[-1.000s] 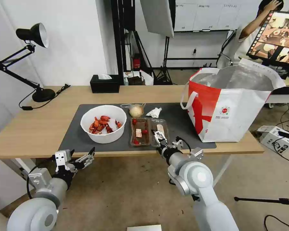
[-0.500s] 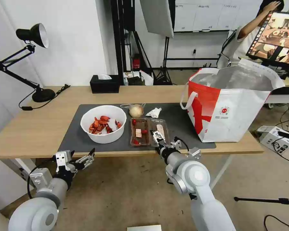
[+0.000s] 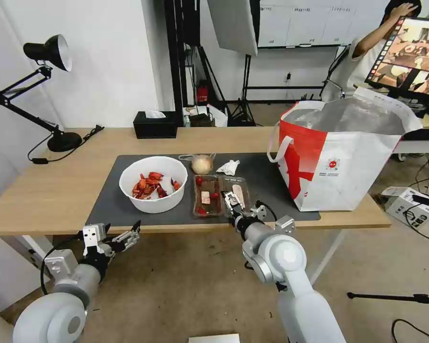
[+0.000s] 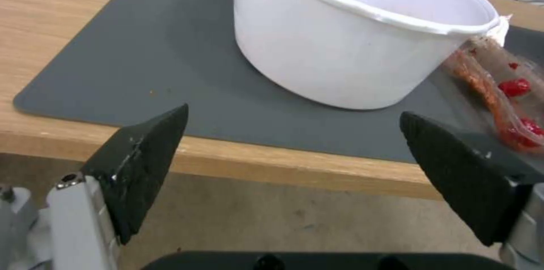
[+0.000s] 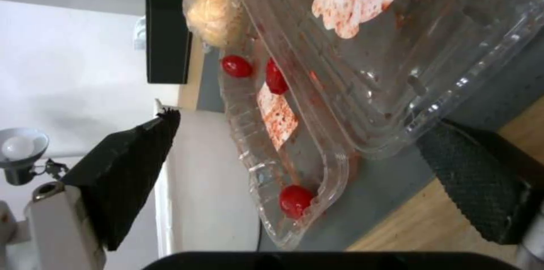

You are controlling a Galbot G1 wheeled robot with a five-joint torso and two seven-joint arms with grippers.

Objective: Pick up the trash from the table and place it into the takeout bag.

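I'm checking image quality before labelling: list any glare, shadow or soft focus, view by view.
Head view: even room light, the takeout bag foil lining shines pale, straight edges bow slightly toward the borders. Left wrist view: the white bowl casts a soft shadow ring on the mat; the near fingers look soft. Right wrist view: bright glints on the clear tray; the background is washed out.

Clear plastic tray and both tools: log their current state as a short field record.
tray: clear plastic tray lies open on the dark mat, beside the white bowl
contents: cherry tomatoes, stained paper
right tool: right tool open at the tray's near edge, fingers on either side
left tool: left tool open, below the table edge
takeout bag: takeout bag upright, open
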